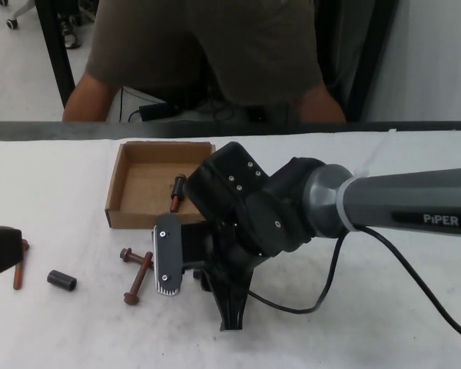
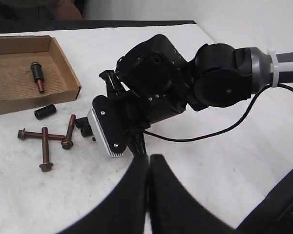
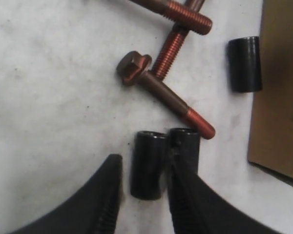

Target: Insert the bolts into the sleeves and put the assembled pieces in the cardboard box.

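Right gripper (image 3: 145, 161) spread open astride 1 sleeve (image 3: 149, 170).
Likely light, stiff and slippery; pinch mid-length, clear of the neighbouring sleeve (image 3: 186, 138). Left gripper (image 2: 147, 195) closed, empty.

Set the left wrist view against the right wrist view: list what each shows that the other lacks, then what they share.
Left wrist, not right wrist: the assembled piece inside the cardboard box, the right arm, and the left gripper, shut. Right wrist, not left wrist: the right gripper open around one sleeve. Both: loose bolts, loose sleeves and the box's outer wall.
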